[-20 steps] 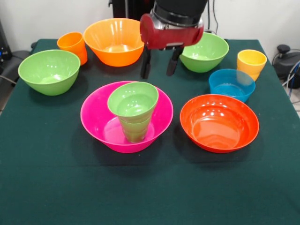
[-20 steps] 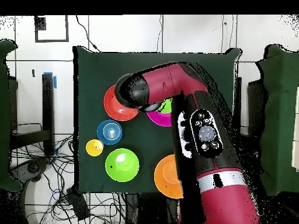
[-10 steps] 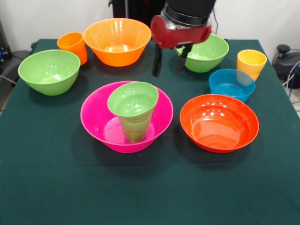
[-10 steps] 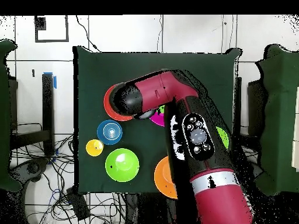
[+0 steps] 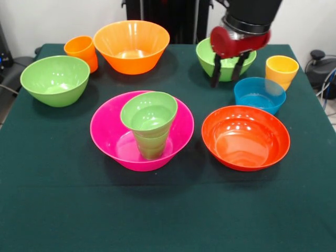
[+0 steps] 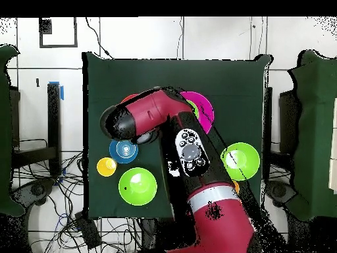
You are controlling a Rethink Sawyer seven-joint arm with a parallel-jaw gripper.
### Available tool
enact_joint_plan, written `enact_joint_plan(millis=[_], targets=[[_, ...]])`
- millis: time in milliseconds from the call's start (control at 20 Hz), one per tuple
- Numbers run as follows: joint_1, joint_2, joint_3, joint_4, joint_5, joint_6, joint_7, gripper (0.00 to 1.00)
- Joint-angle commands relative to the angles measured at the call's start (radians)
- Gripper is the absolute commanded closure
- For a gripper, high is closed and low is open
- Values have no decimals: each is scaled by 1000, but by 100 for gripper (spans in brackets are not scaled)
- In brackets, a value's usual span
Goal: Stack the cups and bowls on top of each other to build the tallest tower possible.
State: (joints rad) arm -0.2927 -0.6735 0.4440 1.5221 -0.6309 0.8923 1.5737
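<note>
Fingers [image 5: 227,73] parted over dark cloth, glossy flared blue bowl [image 5: 260,94] beside.

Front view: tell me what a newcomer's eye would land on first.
The large pink bowl near the table's middle, with a green cup standing in it and a small green bowl perched on the cup. Next, the red and black gripper, open and empty, hanging at the back right in front of a light green bowl, just above the blue bowl. The red-orange bowl glows at the right.

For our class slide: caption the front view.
Open gripper hangs above blue bowl; green pieces sit in pink bowl.
</note>
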Motion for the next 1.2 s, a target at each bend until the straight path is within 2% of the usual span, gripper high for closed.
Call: enact_joint_plan(millis=[50,250,550,750,950,1200], targets=[[39,41,-22,69,-1,-12,59,0],[38,83,-33,55,-14,-37,56,0],[24,132,-45,42,3,-7,55,0],[31,153,-47,21,-4,-22,57,0],[33,128,-44,29,12,-4,52,0],[46,17,-65,92,34,45,70,0]])
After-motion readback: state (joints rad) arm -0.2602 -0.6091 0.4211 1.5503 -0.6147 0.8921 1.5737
